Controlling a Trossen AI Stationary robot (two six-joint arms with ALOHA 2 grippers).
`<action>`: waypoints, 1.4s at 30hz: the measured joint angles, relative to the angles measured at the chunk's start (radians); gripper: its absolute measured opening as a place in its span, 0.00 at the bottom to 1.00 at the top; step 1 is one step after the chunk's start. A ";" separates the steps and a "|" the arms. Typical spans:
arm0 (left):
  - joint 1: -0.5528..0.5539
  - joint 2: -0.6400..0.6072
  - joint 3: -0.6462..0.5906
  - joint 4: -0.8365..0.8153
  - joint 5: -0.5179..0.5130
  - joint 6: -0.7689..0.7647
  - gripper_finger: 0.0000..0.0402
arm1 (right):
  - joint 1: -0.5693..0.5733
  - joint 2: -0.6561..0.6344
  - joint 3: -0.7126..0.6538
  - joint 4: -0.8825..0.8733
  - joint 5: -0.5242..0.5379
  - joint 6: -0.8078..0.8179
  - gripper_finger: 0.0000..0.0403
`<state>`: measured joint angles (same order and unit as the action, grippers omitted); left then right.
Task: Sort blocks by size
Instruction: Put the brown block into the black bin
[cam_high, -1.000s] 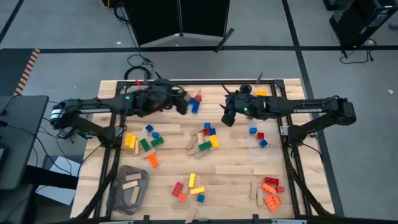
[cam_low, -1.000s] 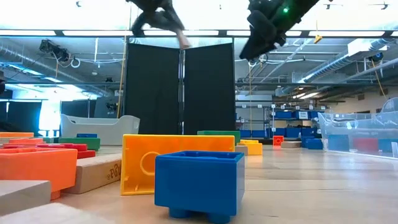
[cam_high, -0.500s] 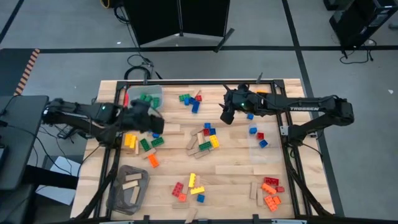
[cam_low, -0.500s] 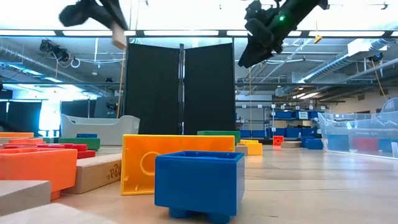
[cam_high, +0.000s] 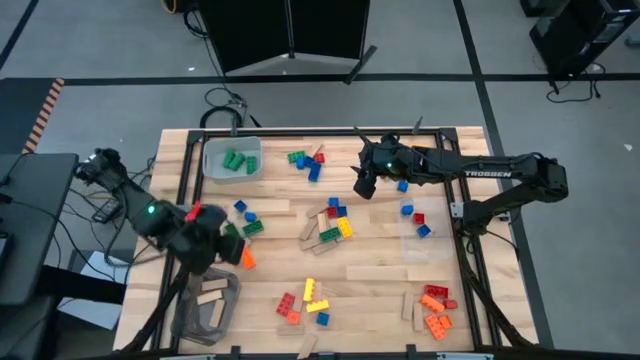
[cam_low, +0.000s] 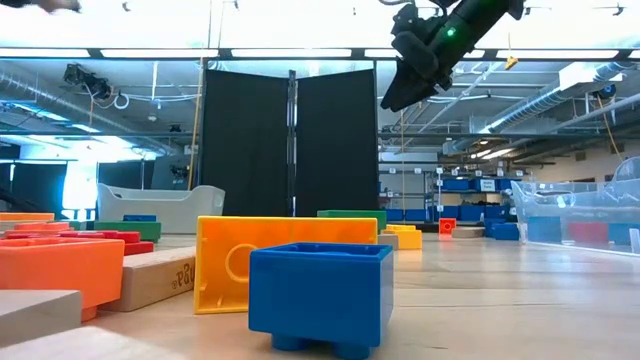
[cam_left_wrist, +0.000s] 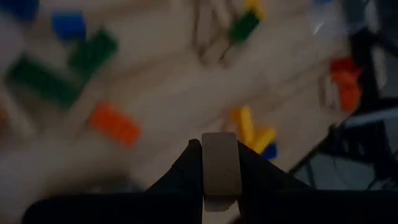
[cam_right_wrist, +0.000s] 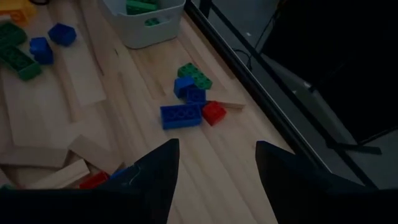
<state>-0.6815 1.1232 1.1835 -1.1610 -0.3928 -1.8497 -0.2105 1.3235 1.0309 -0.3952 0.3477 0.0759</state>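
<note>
My left gripper (cam_high: 218, 247) hangs over the table's near left, shut on a tan wooden piece (cam_left_wrist: 221, 163). Under it lie an orange brick (cam_left_wrist: 114, 124), green bricks (cam_left_wrist: 59, 71) and yellow bricks (cam_left_wrist: 252, 129). Over the far middle of the table, my right gripper (cam_high: 364, 187) stands open with nothing between its fingers (cam_right_wrist: 163, 163). A cluster of blue, green and red bricks (cam_right_wrist: 190, 102) lies on the wood ahead of it. More bricks and wooden pieces are scattered over the table (cam_high: 380, 250). My left gripper pinches the tan wooden piece between its two fingers (cam_left_wrist: 186, 168), by two opposite sides. The piece's free end (cam_left_wrist: 219, 139) sticks out a little past the fingertips. The fingers slant downward, and the piece is lifted clear of the table.
A grey bin (cam_high: 205, 305) with wooden pieces stands at the near left, just on the near side of my left gripper. A clear bin (cam_high: 232, 158) with green bricks stands at the far left. Another clear bin (cam_high: 415, 218) on the right holds small blue and red bricks. Orange and red bricks (cam_high: 435, 305) lie near right.
My left gripper has swung from the table's far middle toward the near left, turning and tipping downward, with the wooden piece still held. My right gripper has stayed nearly in place.
</note>
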 joint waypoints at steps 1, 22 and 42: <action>-0.025 0.012 0.000 -0.008 0.030 -0.041 0.16 | -0.002 0.000 0.000 0.001 -0.008 0.000 0.56; -0.281 0.160 -0.089 0.102 0.368 -0.402 0.16 | -0.003 0.000 0.000 0.005 -0.011 0.001 0.55; -0.283 0.160 -0.386 0.488 0.446 -0.431 0.40 | -0.001 0.000 0.000 0.005 -0.048 0.011 0.54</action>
<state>-0.9642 1.2835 0.7979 -0.6733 0.0531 -2.2806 -0.2119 1.3231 1.0309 -0.3901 0.2996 0.0868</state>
